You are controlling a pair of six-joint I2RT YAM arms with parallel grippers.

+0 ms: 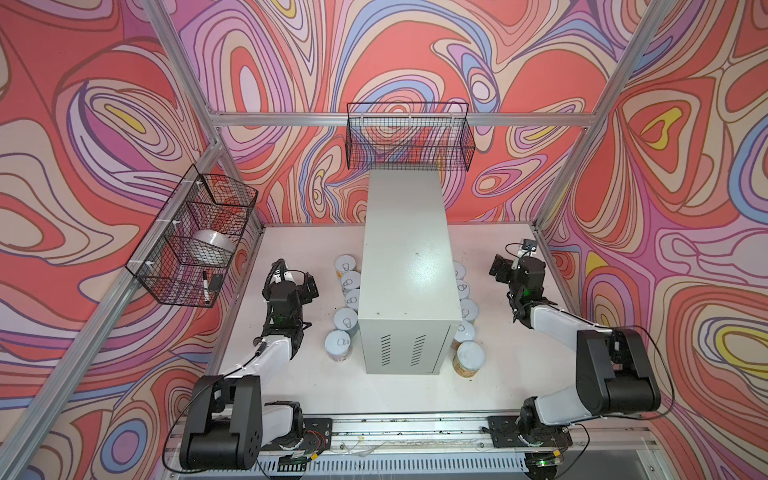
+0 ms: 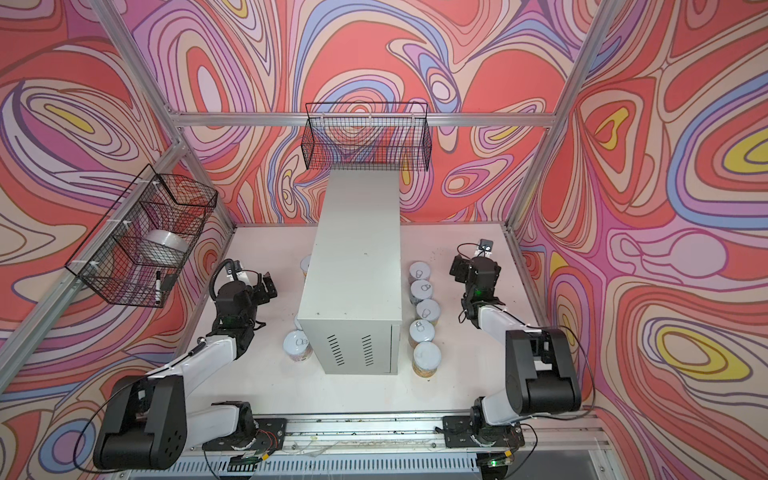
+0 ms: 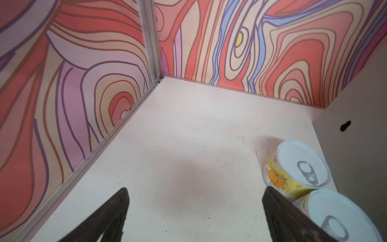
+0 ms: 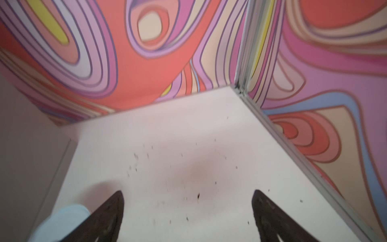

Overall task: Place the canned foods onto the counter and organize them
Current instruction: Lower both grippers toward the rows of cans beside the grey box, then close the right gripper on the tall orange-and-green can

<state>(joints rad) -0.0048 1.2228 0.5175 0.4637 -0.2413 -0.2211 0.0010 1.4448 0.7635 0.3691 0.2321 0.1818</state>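
We are seeing left fingers (image 3: 111,220), right fingers (image 4: 106,215) open, empty; judging short silver-lidded paper-labelled tins (image 3: 301,165) rigid, slick, weighty: sidewall grip advised.

cans (image 1: 350,279): upright, silver lids, two rows flanking counter (image 1: 407,249) | counter: tall, grey, centred

No readable text on any of my feeds. Closest thing: the yellow can (image 3: 297,169) label shows an orange fruit picture plus small marks, too blurred for me to read.
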